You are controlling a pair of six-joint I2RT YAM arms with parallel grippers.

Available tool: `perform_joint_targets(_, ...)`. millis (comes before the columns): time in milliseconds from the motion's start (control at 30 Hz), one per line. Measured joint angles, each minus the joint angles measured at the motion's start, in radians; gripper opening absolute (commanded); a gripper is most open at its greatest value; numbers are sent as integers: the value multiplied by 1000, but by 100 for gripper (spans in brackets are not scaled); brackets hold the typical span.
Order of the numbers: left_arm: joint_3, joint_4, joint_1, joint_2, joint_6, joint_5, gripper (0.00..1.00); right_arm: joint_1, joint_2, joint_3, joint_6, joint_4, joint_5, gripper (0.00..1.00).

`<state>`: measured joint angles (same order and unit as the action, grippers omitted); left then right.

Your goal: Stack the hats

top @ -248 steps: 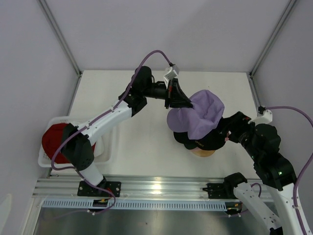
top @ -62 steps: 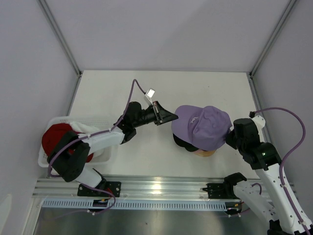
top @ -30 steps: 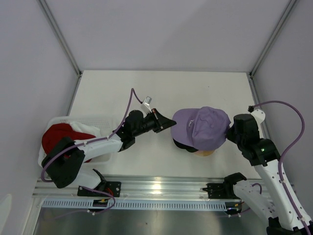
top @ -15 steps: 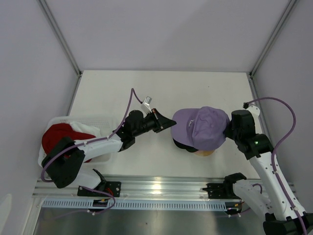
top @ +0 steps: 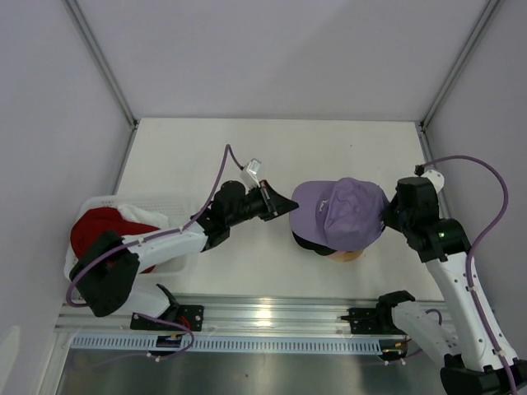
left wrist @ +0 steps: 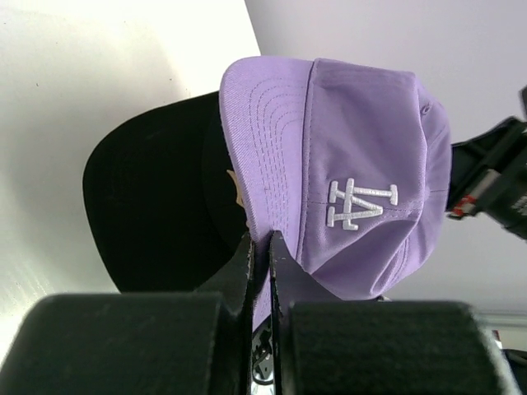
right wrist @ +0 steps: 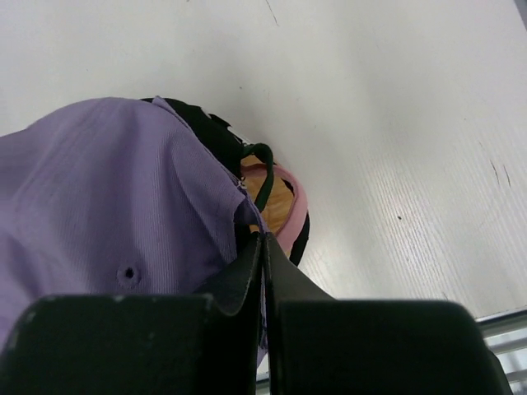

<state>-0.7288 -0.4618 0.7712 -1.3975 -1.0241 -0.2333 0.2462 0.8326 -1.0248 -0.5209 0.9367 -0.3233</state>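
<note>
A lavender hat (top: 339, 214) with a white emblem (left wrist: 360, 203) tops the stack of hats on the wooden stand (top: 342, 257). A black hat's brim (top: 306, 241) pokes out beneath it. My left gripper (top: 288, 206) is shut on the lavender brim's edge (left wrist: 262, 240). My right gripper (top: 385, 216) is shut on the rear edge of the lavender hat (right wrist: 123, 206). Under that edge I see a pink hat rim (right wrist: 296, 206), a dark green strap (right wrist: 264, 177) and bare wood (right wrist: 276, 210). A red hat (top: 103, 234) lies in the white basket (top: 177, 202).
The basket stands at the table's left edge, beside the left arm's base. The metal rail (top: 263, 313) runs along the near edge. Grey walls and frame posts (top: 103, 62) close in the table's back and sides.
The right gripper has shut on the back of the lavender hat and its arm has shifted slightly farther back. The left gripper, still pinching the brim, nudged a little right.
</note>
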Motion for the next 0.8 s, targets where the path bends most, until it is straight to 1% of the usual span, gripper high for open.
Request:
perform_joint_targets(100, -15, 23, 8, 0, 16, 6, 1, 0, -9, -40, -1, 32, 7, 0)
perform_joint_targets(333, -29, 73, 11, 21, 21, 13, 1, -1, -22, -67, -3, 66, 34, 0)
perform_joint_targets(467, -35, 106, 13, 41, 11, 12, 1, -1, -20, -132, -3, 100, 51, 0)
perform_joint_targets(633, -35, 134, 17, 82, -15, 11, 1, -1, -18, -205, -2, 115, 72, 0)
perform_joint_targets(800, -9, 146, 22, 148, -28, 19, 1, -1, 0, -217, 4, 121, 77, 0)
